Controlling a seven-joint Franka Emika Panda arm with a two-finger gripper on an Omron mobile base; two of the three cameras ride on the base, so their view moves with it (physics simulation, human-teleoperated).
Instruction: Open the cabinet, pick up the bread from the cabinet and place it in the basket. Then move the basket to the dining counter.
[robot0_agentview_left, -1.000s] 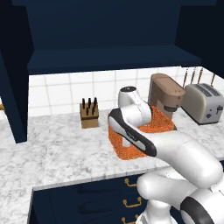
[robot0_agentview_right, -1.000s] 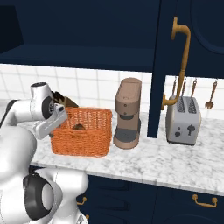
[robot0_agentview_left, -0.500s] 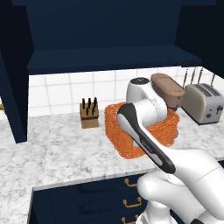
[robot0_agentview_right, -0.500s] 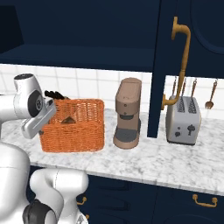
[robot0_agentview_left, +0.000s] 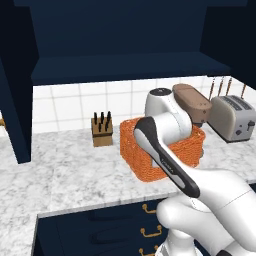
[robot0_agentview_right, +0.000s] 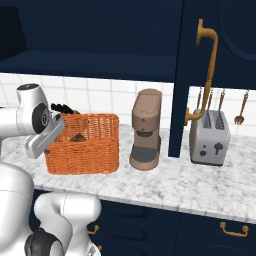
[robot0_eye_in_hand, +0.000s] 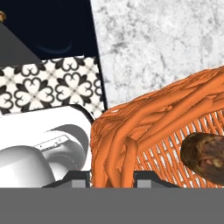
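Basket (robot0_agentview_right: 82, 143), bread (robot0_eye_in_hand: 205, 158) inside, just off the counter (robot0_agentview_left: 65, 175): we have the gripper (robot0_eye_in_hand: 113, 177) clamped on one rim corner, so lifting may tilt it, spill the bread or slip the weave.

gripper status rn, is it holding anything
Gripper: closed on the rim of the orange basket; the bread lies inside.

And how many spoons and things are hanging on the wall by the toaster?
4: three utensils hang above the toaster, and one utensil to its right. The open cabinet door may hide more.
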